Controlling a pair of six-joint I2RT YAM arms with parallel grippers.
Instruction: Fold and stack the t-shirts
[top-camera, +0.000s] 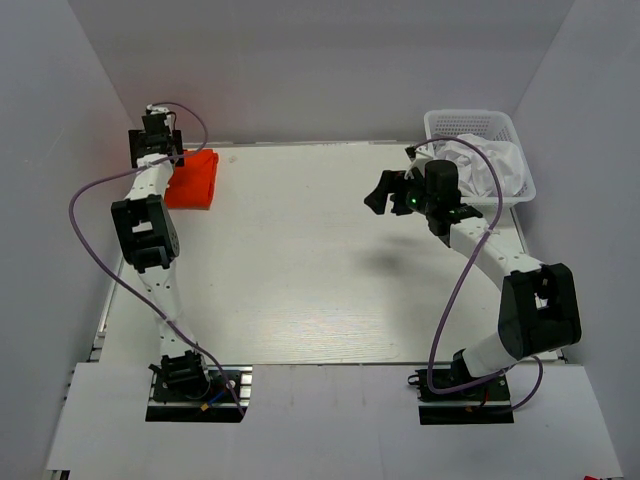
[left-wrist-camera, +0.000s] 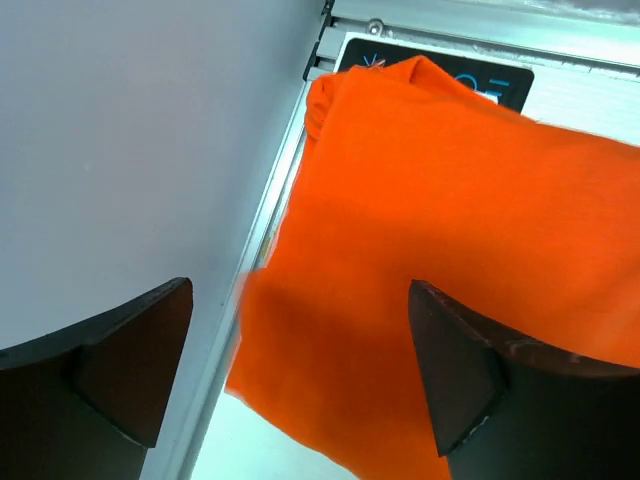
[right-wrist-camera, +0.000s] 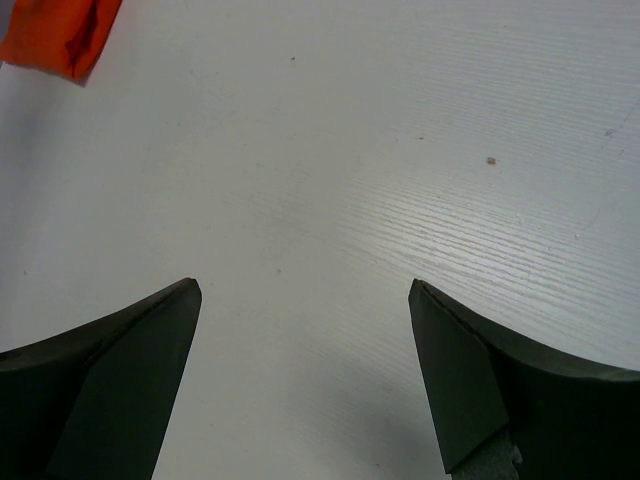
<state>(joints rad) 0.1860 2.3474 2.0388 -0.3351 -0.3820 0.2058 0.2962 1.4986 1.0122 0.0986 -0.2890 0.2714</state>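
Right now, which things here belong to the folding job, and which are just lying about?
Job: orange-red t-shirt, far left; white t-shirt, crumpled, far right.
Lying about: white lattice basket holding the white one; table.

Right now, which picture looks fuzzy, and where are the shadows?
Left wrist view: the orange t-shirt has a smeary lower-left edge, and the near jaws look dark. Top view: the right arm casts a soft grey shadow on the table. Right wrist view: the table's grain looks sharp.

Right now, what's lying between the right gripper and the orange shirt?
Nothing: only bare table separates the right gripper from the orange t-shirt, as the top view shows; the right wrist view agrees.
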